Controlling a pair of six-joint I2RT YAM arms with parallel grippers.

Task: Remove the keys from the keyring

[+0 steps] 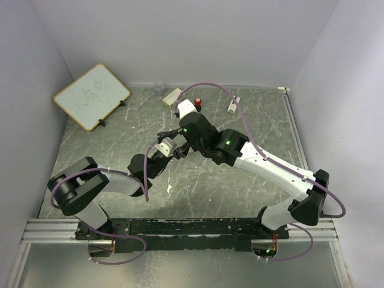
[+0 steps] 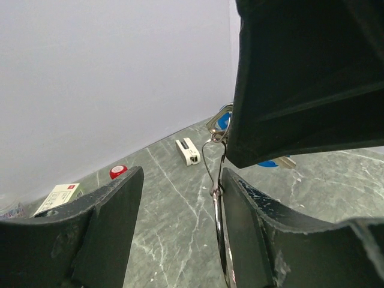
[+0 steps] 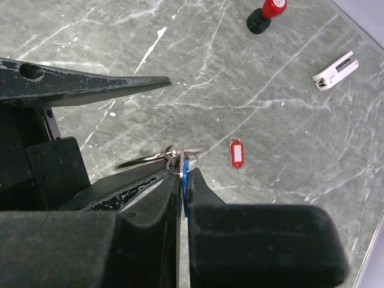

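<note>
Both arms meet over the bench (image 3: 312,180): right fingers (image 3: 210,201) clamp the blue key (image 3: 185,180), keyring (image 3: 171,157) jutting past their tips, between the open left fingers (image 2: 108,216), touching one.

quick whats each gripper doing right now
left gripper: jaws open, nothing clamped
right gripper: jaws shut on the blue key

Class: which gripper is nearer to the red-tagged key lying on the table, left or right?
Right. The right gripper, shut on the blue key, hangs high above the red-tagged key; the open left gripper sits beyond the right one, farther away.
</note>
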